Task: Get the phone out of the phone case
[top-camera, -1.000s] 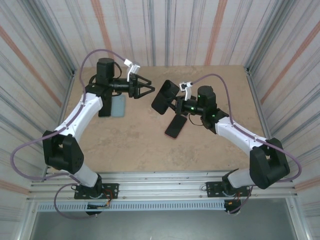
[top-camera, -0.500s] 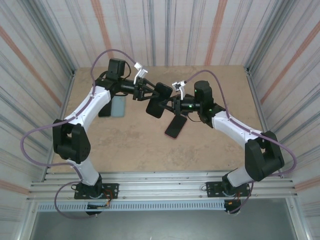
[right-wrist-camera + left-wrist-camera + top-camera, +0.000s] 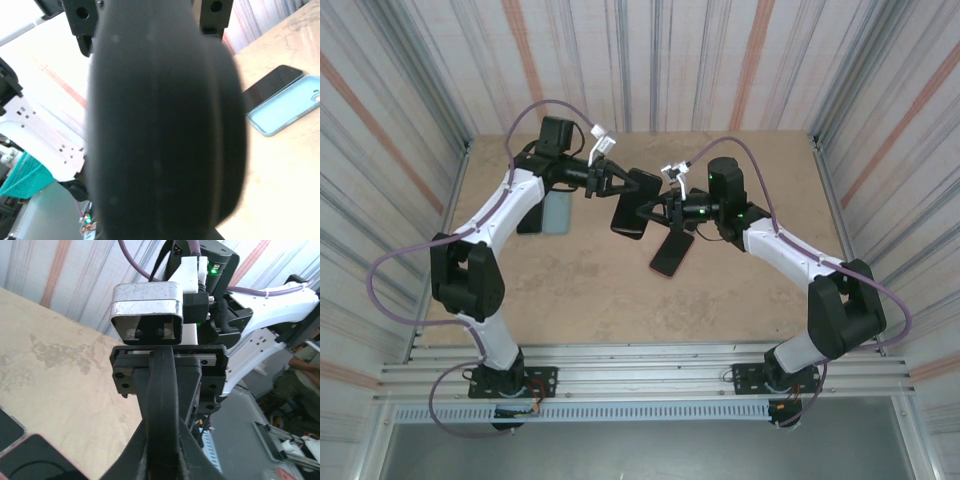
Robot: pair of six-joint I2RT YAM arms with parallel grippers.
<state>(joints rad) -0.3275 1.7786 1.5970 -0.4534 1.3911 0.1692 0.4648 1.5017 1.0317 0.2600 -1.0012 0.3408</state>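
Where the arms meet mid-frame in the top view, you see left gripper (image 3: 622, 185) and right gripper (image 3: 656, 208) both clamped on the phone (image 3: 632, 215), above the surface (image 3: 570, 290). Left wrist: its edge, lower centre. Right wrist: black, centre.

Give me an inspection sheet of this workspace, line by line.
Surface: tan table, flat, mottled.
Job's things: black cased phone held in the air between the two arms.
Clutter: black phone lying flat near the centre; light blue case and dark phone side by side on the table.
Hands: left hand shut on one edge of it; right hand shut on the opposite side.
Cables: purple cables loop along each arm.
Surroundings: striped walls; metal rail at the near edge.
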